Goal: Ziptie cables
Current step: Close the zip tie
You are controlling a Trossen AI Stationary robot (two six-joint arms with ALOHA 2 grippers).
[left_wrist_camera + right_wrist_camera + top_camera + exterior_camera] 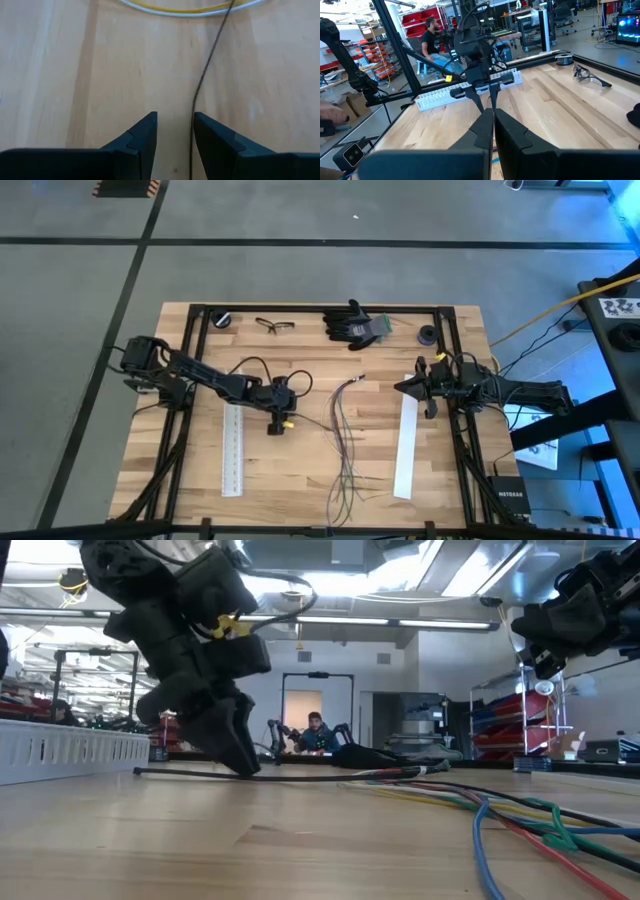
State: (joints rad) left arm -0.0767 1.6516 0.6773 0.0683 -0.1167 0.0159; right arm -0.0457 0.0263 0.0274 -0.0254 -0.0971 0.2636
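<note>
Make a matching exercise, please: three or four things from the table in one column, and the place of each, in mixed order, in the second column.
1. cables
2. black gloves
3. safety glasses
4. left gripper

a. far edge, beside the glasses
b. table's middle, splayed toward the near edge
c. low over the wood, left of the cables
d. far edge, left of the gloves

Pairs: 1-b, 2-a, 3-d, 4-c

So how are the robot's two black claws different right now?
The left gripper is down at the pale wooden table with its fingers a little apart, a thin dark cable running between them; the right gripper is shut tight, holding nothing. The left gripper is near the splayed bundle of thin cables, while the right gripper waits above the long white strip. Both have two dark fingers.
</note>
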